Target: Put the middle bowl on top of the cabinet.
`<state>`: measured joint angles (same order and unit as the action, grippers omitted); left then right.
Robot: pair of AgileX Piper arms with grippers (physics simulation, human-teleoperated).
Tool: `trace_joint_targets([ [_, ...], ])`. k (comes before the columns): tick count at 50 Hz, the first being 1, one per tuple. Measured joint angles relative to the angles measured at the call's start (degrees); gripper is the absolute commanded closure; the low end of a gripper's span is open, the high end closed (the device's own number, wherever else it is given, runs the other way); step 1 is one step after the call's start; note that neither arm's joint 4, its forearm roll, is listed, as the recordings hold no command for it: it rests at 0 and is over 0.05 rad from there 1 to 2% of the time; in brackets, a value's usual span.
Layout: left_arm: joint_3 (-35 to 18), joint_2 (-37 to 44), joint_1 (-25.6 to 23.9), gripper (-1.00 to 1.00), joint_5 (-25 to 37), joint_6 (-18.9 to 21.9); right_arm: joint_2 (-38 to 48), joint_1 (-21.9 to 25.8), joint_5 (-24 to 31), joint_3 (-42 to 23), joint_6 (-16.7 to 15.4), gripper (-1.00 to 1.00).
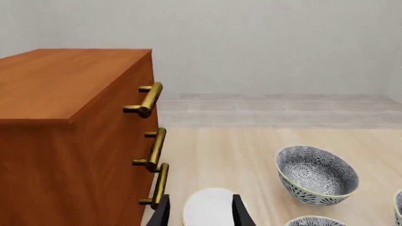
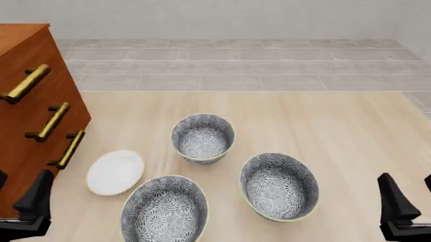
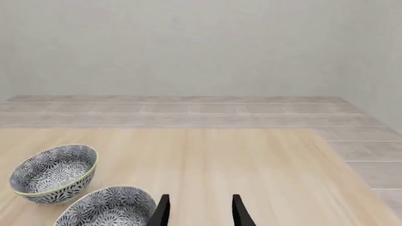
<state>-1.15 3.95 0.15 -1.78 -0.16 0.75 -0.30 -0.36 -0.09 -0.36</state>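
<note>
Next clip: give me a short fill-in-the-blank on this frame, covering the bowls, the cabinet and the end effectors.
1. The number of patterned bowls on the table is ___.
2. The cabinet carries ___ brass bar handles.
3. The white plate lies between the cabinet and the ___ bowl.
4. The left end effector and right end effector both hold ___; the middle bowl sits untouched.

Missing words: three; three; widest; nothing

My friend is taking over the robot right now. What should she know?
Left gripper and right gripper: both open, empty, low at the near table edge.
Middle bowl: upright on the table, right of the biggest bowl, nearer than the small bowl.
Cabinet: far left, nothing visible on top.
Done: nothing. Left: grasp the middle bowl, lift it onto the cabinet.
</note>
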Motion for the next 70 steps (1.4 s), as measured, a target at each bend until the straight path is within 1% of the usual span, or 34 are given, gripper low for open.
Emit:
trace_joint_targets([
  [15,-0.12,-2.85,0.05,-1.00,1.86,0.06,0.08,0.49,-0.11,-0.10,0.79,-1.00],
  [27,-1.64,-1.81,-1.21,-1.00,2.62,-0.38,0.34,0.79,-0.26,-0.14,1.00,-1.00],
  [53,-6.51,12.18,-11.25,-1.00,-4.79,1.45,0.83,0.45,-0.52,-0.01,1.85,-1.00],
  [70,-11.76,22.66,-18.33,-1.00,-7.82,2.85,1.45,0.36,-0.97,0.01,2.00,-1.00],
])
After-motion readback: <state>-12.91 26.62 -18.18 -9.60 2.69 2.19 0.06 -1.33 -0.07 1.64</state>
